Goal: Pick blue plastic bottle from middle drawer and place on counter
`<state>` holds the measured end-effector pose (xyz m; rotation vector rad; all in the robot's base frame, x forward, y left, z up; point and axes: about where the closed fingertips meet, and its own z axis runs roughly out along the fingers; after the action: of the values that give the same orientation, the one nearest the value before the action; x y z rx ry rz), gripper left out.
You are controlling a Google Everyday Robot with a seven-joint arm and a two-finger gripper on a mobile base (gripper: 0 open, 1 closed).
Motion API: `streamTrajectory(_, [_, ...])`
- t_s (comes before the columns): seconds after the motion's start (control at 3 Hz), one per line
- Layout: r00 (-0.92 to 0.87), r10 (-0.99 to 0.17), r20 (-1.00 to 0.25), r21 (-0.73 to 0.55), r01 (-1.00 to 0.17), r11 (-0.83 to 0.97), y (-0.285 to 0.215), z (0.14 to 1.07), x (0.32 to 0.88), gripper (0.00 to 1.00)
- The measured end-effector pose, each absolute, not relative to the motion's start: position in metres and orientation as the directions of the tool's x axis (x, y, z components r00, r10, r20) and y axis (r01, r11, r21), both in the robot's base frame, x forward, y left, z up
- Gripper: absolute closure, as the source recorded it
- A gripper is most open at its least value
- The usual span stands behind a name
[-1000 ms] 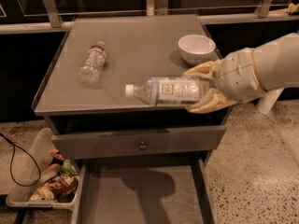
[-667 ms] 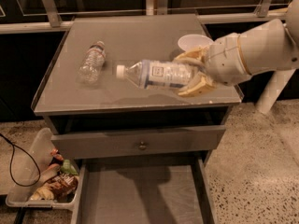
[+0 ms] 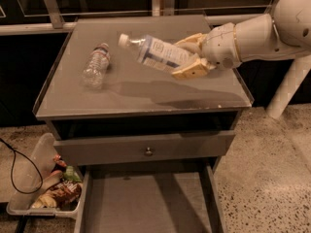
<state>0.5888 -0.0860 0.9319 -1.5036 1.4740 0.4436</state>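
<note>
My gripper (image 3: 190, 56) is shut on the blue plastic bottle (image 3: 153, 51), a clear bluish bottle with a white cap and a white-blue label. It holds the bottle tilted, cap to the upper left, above the middle of the counter (image 3: 146, 89). The white arm reaches in from the right. The middle drawer (image 3: 146, 208) stands pulled open at the bottom of the view, its flat grey bottom bare.
A clear crinkled bottle (image 3: 95, 64) lies on the counter's left side. A shut drawer front with a small knob (image 3: 148, 152) sits under the counter. A tray of snacks (image 3: 46, 191) and a black cable lie on the floor at the left.
My gripper has carried the bottle back and a little to the left, further over the counter. The white bowl at the back right is now hidden behind the arm.
</note>
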Motion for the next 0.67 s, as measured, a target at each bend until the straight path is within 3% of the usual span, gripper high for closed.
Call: streamTrajectory(0.67, [0.006,-0.593,-0.805,-0.289,-0.877,0.384,-0.093,0.915,0.627,1.00])
